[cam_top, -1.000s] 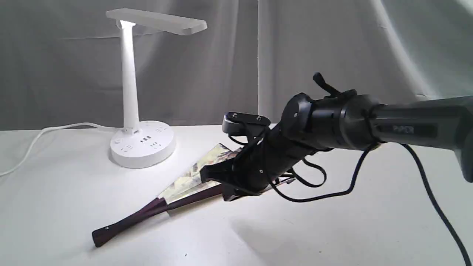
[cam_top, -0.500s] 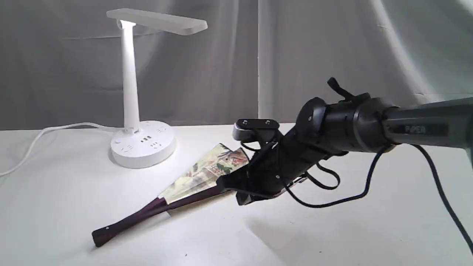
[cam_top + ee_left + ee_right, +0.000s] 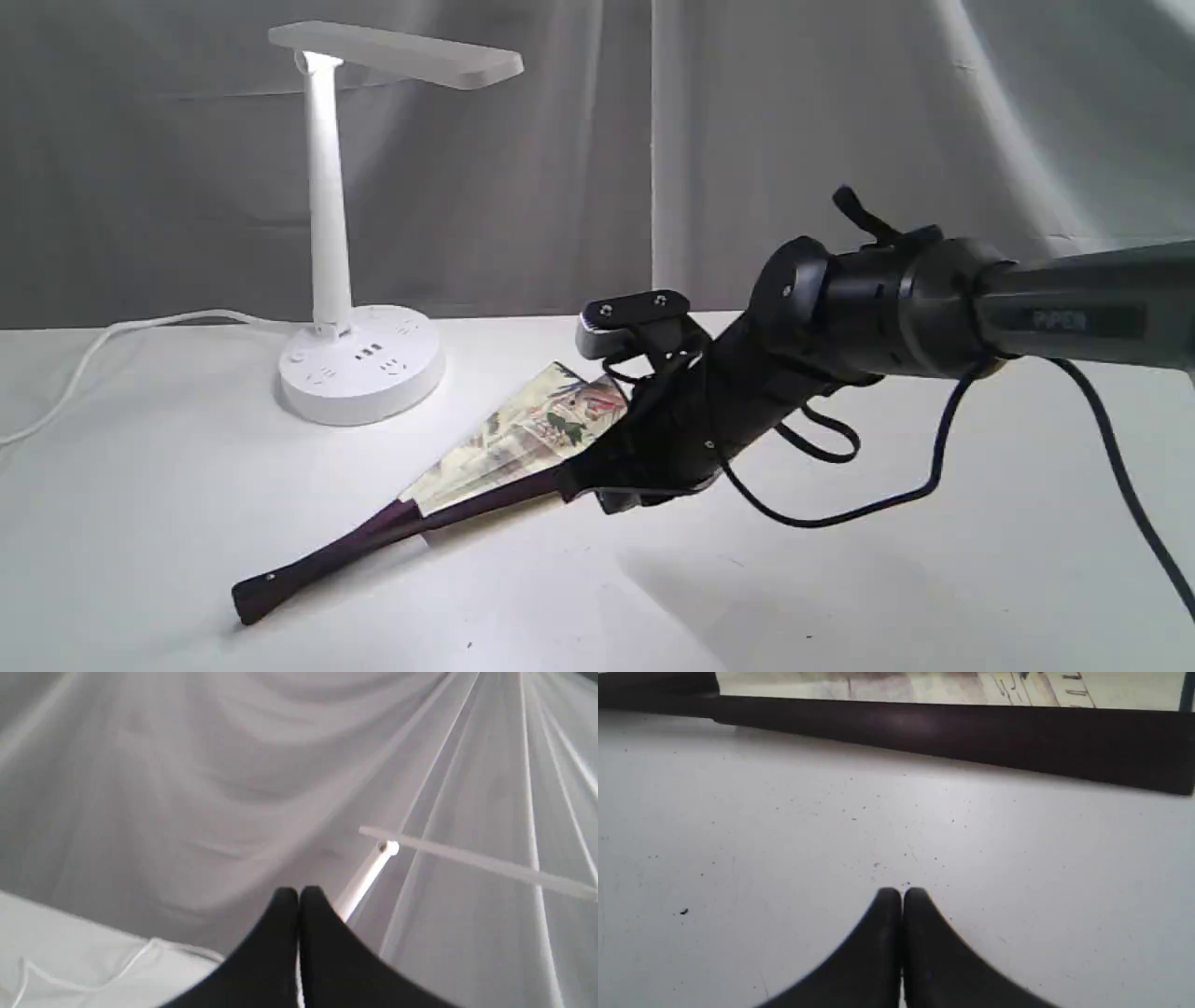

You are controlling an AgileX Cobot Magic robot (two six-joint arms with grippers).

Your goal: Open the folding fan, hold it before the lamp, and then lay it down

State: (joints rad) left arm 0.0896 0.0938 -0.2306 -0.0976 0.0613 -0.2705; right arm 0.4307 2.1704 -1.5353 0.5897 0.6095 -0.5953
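Note:
The folding fan (image 3: 523, 434) lies partly spread on the white table (image 3: 187, 523), its painted cream paper towards the lamp and its maroon pivot end at the front left. My right gripper (image 3: 568, 478) is shut and empty, low over the table, with its tips right by the fan's near maroon guard (image 3: 924, 728). The white lamp (image 3: 327, 187) stands lit at the back left. My left gripper (image 3: 299, 896) is shut on nothing and held up, facing the curtain and the lamp's head (image 3: 467, 861). It does not show in the exterior view.
The lamp's white cord (image 3: 103, 341) runs off to the left along the table. A grey curtain (image 3: 747, 140) hangs behind everything. A black cable (image 3: 840, 513) loops down from the right arm over the table.
The right arm has drawn back to the right, uncovering more of the fan's painted paper. The fan's pivot end and the lamp have stayed put.

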